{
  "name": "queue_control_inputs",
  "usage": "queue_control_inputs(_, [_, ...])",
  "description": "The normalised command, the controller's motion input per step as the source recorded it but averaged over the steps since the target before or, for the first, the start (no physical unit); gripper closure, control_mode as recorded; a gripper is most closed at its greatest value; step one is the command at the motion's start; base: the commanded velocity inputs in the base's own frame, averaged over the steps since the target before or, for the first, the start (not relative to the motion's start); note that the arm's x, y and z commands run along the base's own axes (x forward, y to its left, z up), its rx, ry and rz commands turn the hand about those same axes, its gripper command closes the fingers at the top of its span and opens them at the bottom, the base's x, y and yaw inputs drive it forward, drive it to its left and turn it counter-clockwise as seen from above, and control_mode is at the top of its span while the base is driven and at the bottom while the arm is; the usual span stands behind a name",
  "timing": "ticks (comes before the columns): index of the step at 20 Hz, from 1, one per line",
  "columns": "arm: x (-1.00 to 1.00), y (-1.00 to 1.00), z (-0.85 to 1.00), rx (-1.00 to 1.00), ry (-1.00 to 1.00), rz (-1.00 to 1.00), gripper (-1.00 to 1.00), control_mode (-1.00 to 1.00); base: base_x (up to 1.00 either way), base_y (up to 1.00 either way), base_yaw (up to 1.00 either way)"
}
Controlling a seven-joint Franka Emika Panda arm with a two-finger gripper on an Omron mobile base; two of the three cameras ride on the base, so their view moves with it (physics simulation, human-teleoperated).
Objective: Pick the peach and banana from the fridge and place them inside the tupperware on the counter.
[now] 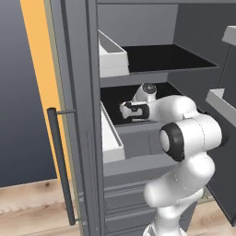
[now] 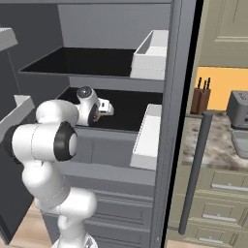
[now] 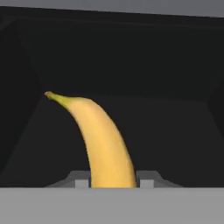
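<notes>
The yellow banana [image 3: 105, 140] lies on the black middle shelf [image 2: 131, 109] of the open fridge [image 1: 78, 92] and curves away from me in the hand view. My gripper [image 3: 113, 181] is shut on its near end, with one of the fingers [image 3: 81, 181] pressed to each side. From the base views, my arm reaches into that shelf, the hand [image 1: 128, 110] deep inside. The peach is out of view. At the far right, an edge of the grey tupperware [image 2: 241, 143] rests on the counter [image 2: 213, 145].
White door bins [image 2: 147, 138] hang close beside my arm, with another one [image 1: 110, 55] higher up. The fridge's long dark handle [image 2: 193, 169] stands between fridge and counter. A toaster [image 2: 238, 109] and a knife block [image 2: 201, 97] sit on the counter.
</notes>
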Motion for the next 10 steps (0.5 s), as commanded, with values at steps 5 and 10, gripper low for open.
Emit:
queue_control_inputs(5, [-1.00, -0.35, 0.04, 0.02, 0.00, -0.02, 1.00, -1.00, 0.00, 0.00, 0.00])
queue_control_inputs(10, [-1.00, -0.32, 0.75, 0.04, 0.00, 0.00, 1.00, -1.00, 0.00, 0.00, 0.00])
